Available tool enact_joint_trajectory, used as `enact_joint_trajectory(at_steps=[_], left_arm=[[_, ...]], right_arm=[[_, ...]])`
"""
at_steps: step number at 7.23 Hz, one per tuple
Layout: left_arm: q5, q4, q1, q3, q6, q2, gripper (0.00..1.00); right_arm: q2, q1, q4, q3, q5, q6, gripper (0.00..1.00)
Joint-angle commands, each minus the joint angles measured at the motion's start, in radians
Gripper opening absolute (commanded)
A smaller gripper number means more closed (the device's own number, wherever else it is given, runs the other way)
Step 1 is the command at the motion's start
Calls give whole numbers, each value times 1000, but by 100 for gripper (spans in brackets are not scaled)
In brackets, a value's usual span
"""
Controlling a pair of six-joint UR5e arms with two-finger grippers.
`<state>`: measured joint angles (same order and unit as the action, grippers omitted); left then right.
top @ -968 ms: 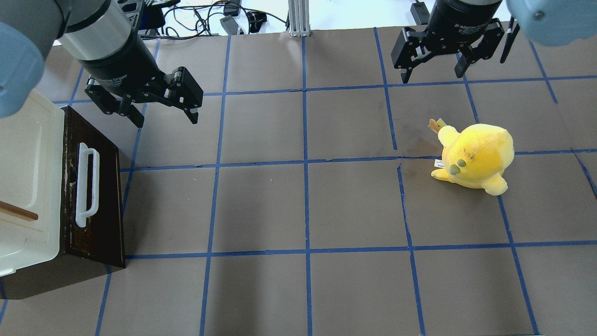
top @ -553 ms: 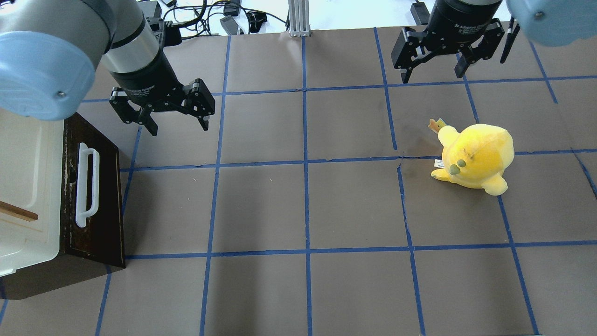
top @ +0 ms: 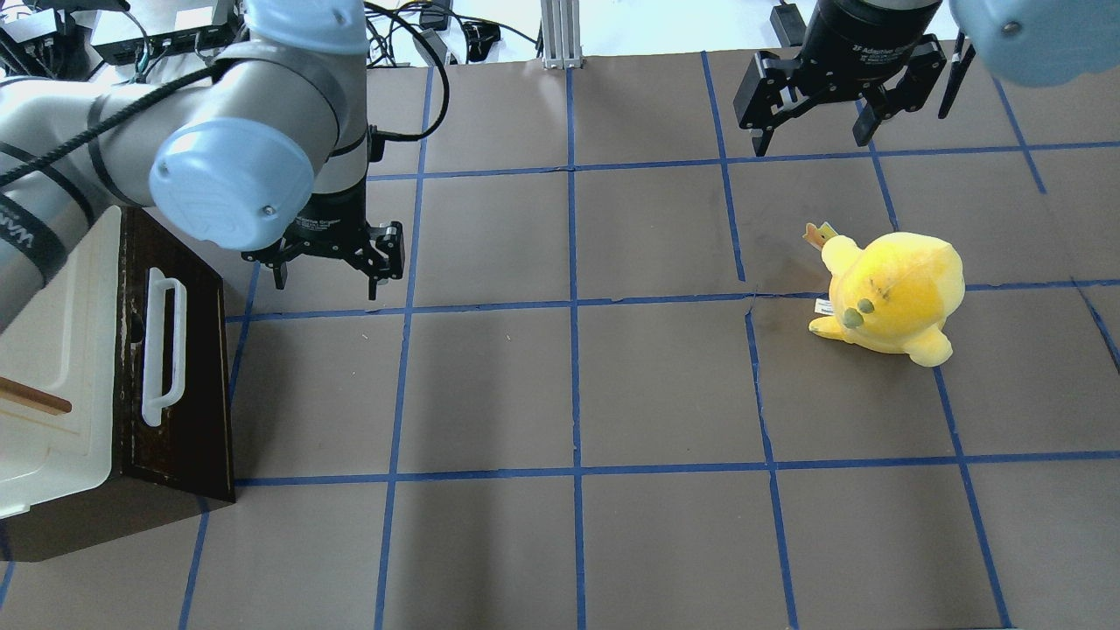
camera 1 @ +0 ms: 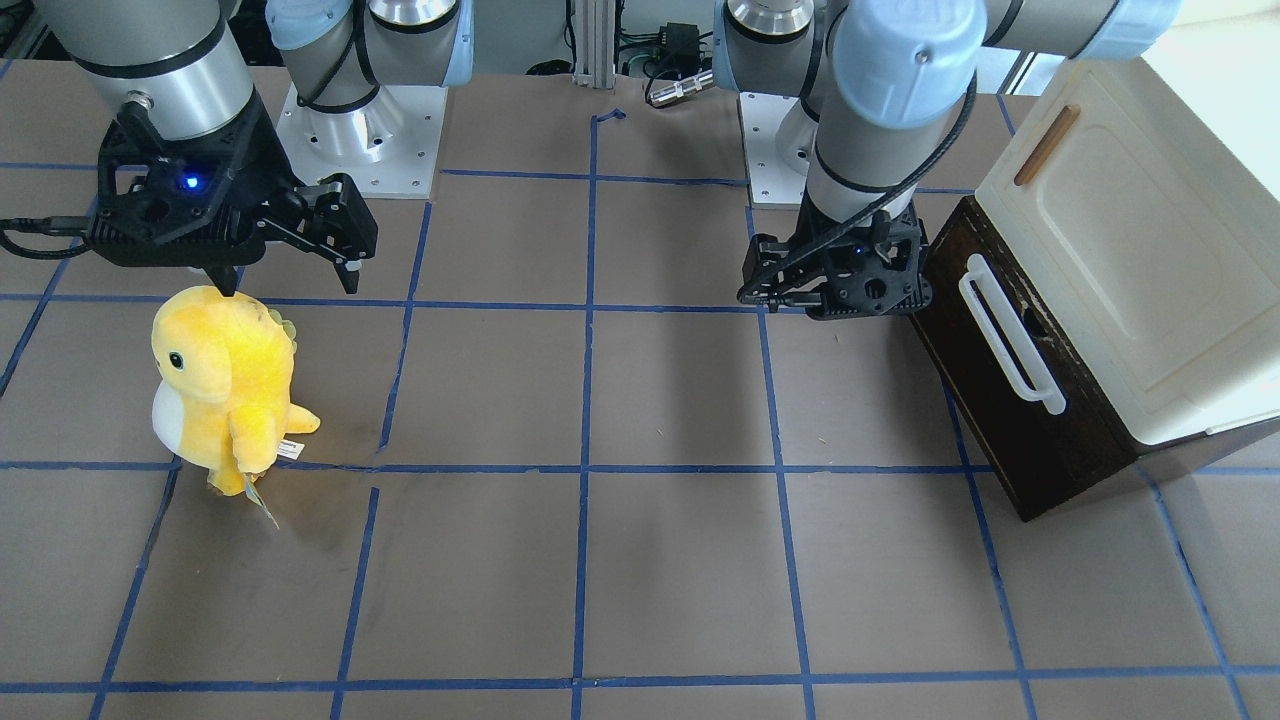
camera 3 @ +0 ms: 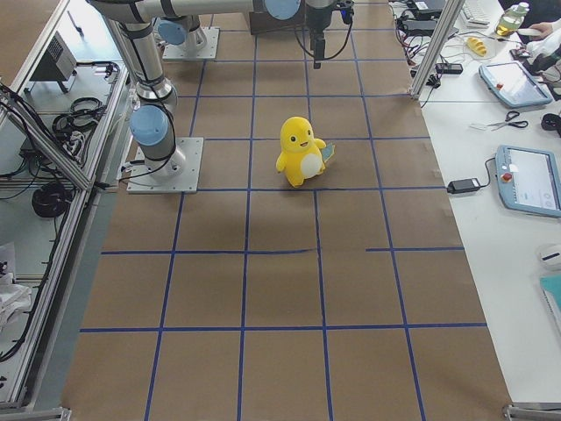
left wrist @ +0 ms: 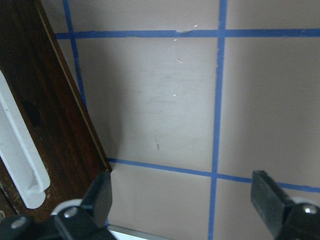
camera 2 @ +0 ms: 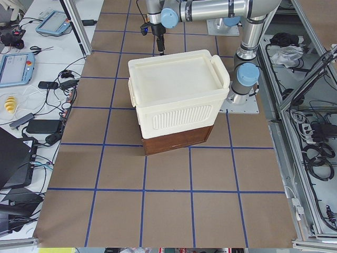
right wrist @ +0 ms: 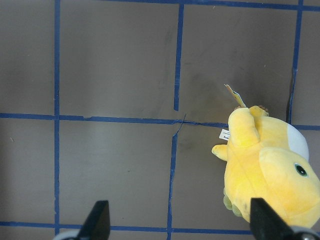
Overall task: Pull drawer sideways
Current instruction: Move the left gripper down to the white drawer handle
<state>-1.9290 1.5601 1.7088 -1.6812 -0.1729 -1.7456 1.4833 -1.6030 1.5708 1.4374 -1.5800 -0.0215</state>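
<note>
The drawer (top: 188,367) is pushed in under a cream cabinet at the table's left edge. It has a dark brown front and a long white bar handle (top: 163,346). It also shows in the front view (camera 1: 1000,420) and the left wrist view (left wrist: 50,115). My left gripper (top: 325,282) is open and empty. It hangs well above the table, just beyond the drawer's far corner and not touching it; it also shows in the front view (camera 1: 825,305) and its own wrist view (left wrist: 182,200). My right gripper (top: 811,144) is open and empty, high at the back right.
The cream cabinet door (top: 52,350) with a small brown wooden handle (top: 35,398) sits above the drawer. A yellow plush toy (top: 892,293) stands on the right half of the table, below my right gripper (camera 1: 290,285). Blue tape lines grid the brown table.
My left arm has swung toward the table's front and dropped lower, bringing its open gripper down beside the drawer's far corner. The right arm, drawer and plush have not moved.
</note>
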Motion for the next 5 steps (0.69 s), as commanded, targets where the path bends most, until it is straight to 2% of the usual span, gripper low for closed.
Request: enact_joint_trajectory(at_steps=[1,2,5], left_arm=[[-216,3,8,-58,-13,-66,100],[-340,8,12,-90,-90,-93,100],[-586,12,15,-178,-176,-143,100]], right_arm=[[0,0,0,0,0,0,100],[0,0,0,0,0,0,100],[0,0,0,0,0,0,100]])
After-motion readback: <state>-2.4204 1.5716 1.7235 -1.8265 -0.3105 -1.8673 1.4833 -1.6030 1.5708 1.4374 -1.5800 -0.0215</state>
